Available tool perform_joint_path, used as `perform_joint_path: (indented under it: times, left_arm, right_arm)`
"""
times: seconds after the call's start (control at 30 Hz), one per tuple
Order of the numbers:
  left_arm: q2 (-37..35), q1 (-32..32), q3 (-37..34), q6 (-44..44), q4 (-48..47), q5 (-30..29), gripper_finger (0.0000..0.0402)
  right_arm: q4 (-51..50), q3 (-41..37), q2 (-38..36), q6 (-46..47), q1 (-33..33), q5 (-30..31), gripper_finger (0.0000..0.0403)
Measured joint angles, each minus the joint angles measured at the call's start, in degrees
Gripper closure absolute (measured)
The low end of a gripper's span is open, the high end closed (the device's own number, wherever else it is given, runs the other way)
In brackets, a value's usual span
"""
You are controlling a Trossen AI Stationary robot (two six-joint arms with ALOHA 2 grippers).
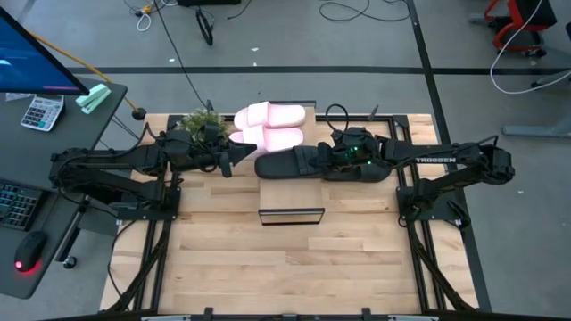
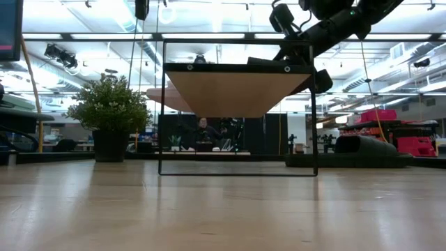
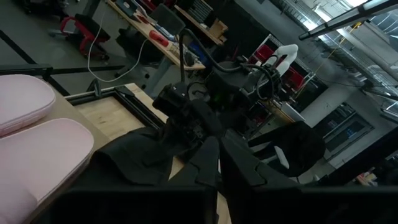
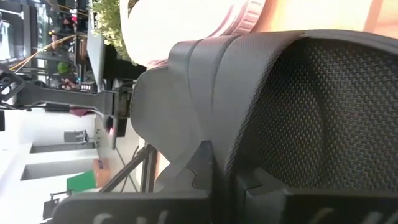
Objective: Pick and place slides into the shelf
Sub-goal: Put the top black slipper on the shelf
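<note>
Two pale pink slides (image 1: pixel 269 125) lie side by side on the far end of the shelf's plank top (image 2: pixel 230 90). A black slide (image 1: pixel 284 165) lies across the shelf just in front of them, and my right gripper (image 1: pixel 328 160) is shut on it from the right. A second black slide (image 2: pixel 355 150) rests sole-down on the table right of the shelf. My left gripper (image 1: pixel 241 157) is level and shut, its tips well above the black slide's left end (image 3: pixel 140 155). My right gripper holds the black slide at its wide strap (image 4: pixel 199 143), at the slide's right end; its fingers (image 4: pixel 205 186) come slanting down from the table's right, along the slide. Whether the slide rests on the shelf top or hangs just above it, I cannot tell.
A potted plant (image 1: pixel 201 125) stands at the table's far left, behind my left arm. The shelf's thin black frame (image 2: pixel 162 111) stands upright mid-table. Bare slatted tabletop (image 1: pixel 285 267) stretches toward the near edge. A desk with a calculator (image 1: pixel 40 111) lies off the table's left.
</note>
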Motion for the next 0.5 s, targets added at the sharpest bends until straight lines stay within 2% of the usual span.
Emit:
perform_joint_path:
  times: [0.2,0.5]
  left_arm:
    - [0.0,0.0,0.0,0.02,0.0,0.0,0.039]
    - [0.0,0.0,0.0,0.04,0.0,-0.01,0.0379]
  right_arm:
    - [0.04,0.0,0.04,-0.31,0.01,0.43,0.0391]
    - [0.04,0.0,0.04,-0.33,0.0,0.96,0.039]
